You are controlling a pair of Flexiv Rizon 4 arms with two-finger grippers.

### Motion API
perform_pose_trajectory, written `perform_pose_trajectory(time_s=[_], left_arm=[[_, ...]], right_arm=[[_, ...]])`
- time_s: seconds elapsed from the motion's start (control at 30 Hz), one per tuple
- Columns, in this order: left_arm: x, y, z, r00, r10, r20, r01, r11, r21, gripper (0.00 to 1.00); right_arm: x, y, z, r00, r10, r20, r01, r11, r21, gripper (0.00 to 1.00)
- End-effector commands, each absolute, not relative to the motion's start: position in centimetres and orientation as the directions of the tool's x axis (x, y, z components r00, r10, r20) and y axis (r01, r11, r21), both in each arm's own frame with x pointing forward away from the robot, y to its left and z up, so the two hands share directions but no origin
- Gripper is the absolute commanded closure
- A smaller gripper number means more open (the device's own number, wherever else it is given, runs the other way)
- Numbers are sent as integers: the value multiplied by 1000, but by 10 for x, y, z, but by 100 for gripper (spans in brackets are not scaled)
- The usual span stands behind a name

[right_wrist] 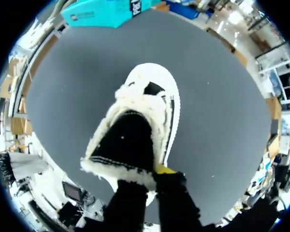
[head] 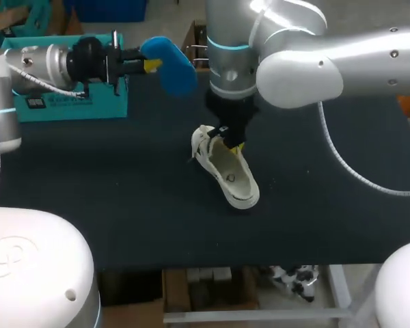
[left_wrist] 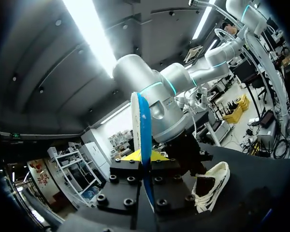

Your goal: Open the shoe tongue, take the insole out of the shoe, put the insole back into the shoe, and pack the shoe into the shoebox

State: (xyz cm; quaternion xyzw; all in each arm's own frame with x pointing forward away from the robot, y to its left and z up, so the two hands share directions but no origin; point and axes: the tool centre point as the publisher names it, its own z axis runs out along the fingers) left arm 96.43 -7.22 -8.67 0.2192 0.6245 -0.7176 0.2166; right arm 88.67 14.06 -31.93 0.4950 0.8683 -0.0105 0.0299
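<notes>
My left gripper (head: 151, 65) pinches the soft, bendy insole (head: 174, 68) by its end, up in the air. My right gripper (right_wrist: 154, 175) pinches the tongue (right_wrist: 123, 145) of the shoe (head: 239, 184) on the table (head: 89, 191).

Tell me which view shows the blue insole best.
The head view: the insole shows its broad blue face, held in the left gripper above the table. The left wrist view shows only its thin edge between the fingers. The right wrist view does not show it.
</notes>
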Motion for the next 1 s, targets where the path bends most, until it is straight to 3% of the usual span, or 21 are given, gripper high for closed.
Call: perform_pose_trajectory(time_s=[0.03,0.8,0.83,0.87,1.0], left_arm=[[986,-76,-88,-798,60,-600,568,-256,-782,100],[1002,-65,-90,-801,56,-596,566,-251,-785,100],[1002,-66,-90,-799,63,-598,566,-257,-783,100],[1000,-68,-89,-795,74,-603,567,-265,-780,100],[987,-84,-85,-760,138,-635,585,-280,-761,100]], right_arm=[[881,140,-330,-327,943,-63,923,333,193,100],[890,118,-349,-192,981,-24,948,192,254,100],[889,116,-348,-192,981,-23,948,191,255,59],[888,113,-346,-188,982,-25,947,188,259,0],[885,101,-328,-192,981,-34,944,194,266,0]])
